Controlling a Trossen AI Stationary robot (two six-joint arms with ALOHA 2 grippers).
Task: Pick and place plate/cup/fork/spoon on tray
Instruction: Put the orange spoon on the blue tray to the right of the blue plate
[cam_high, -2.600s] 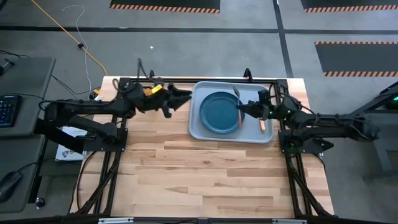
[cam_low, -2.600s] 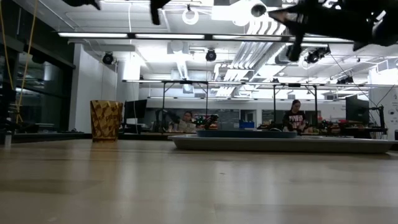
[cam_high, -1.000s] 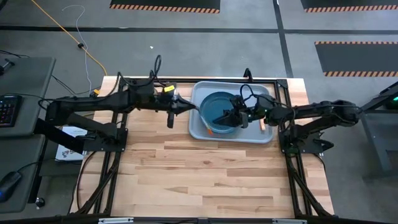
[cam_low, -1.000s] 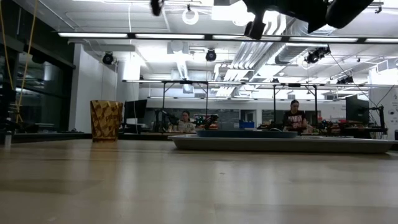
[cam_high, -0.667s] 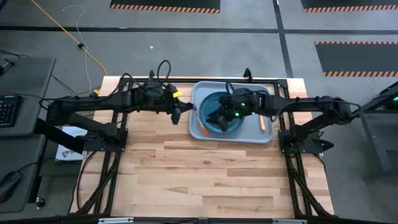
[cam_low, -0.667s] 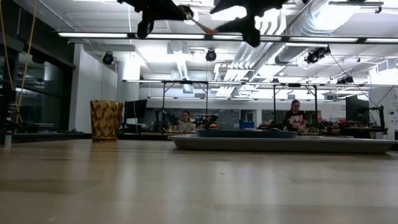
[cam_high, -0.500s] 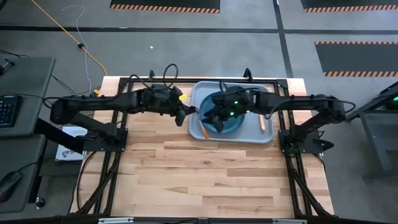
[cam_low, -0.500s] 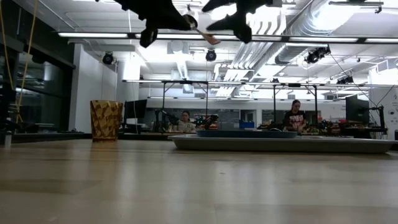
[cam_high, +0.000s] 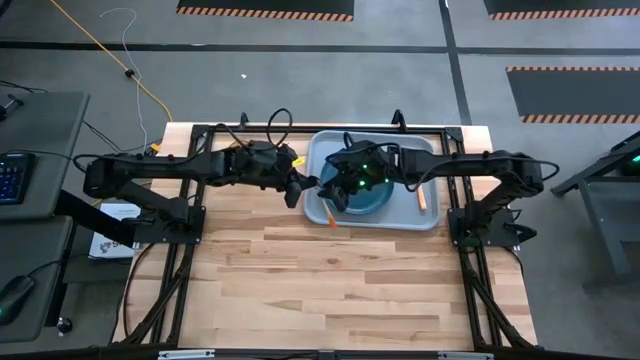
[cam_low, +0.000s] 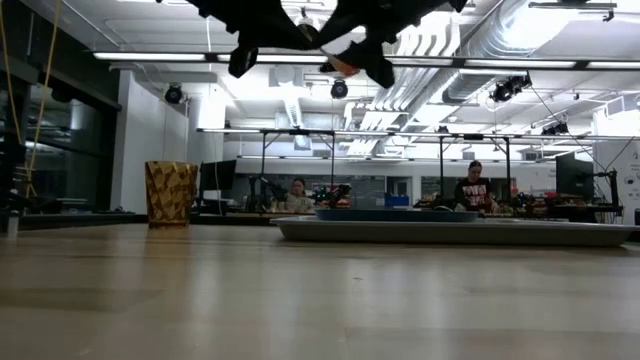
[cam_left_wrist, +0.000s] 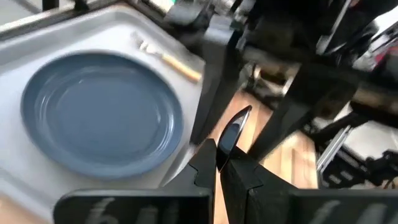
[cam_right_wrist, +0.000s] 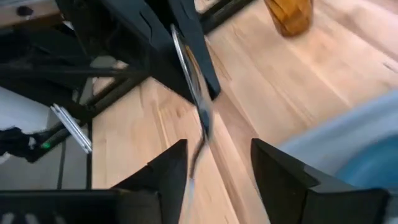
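My left gripper (cam_high: 298, 188) hangs high over the tray's left edge, shut on the spoon (cam_left_wrist: 233, 127). My right gripper (cam_high: 328, 190) faces it from the right, open. Its two fingers stand on either side of the spoon (cam_right_wrist: 194, 87), and no touch shows. An orange handle (cam_high: 330, 214) shows just nearside of the two grippers. The blue plate (cam_left_wrist: 99, 118) lies flat in the grey tray (cam_high: 425, 218). The fork (cam_high: 422, 199) lies in the tray to the right of the plate. The amber cup (cam_right_wrist: 290, 15) stands on the wood. My left gripper pinches the spoon between its two shut fingers (cam_left_wrist: 208, 163), coming level from the table's left. A dark metal end (cam_left_wrist: 236, 123) sticks out past the fingertips. The fingers hide the pinched part. The spoon is lifted clear, high above tray and table.
Bare wood fills the near half of the table (cam_high: 330, 290). The black arm frames (cam_high: 170, 215) stand at both sides. In the low view the tray (cam_low: 450, 232) lies at the back, and people sit in the room behind.
My right gripper has gone toward the table's left, across the plate, up to my left gripper, until its fingers stand around the spoon. My left gripper has gone a little toward the right and has shut on the spoon.
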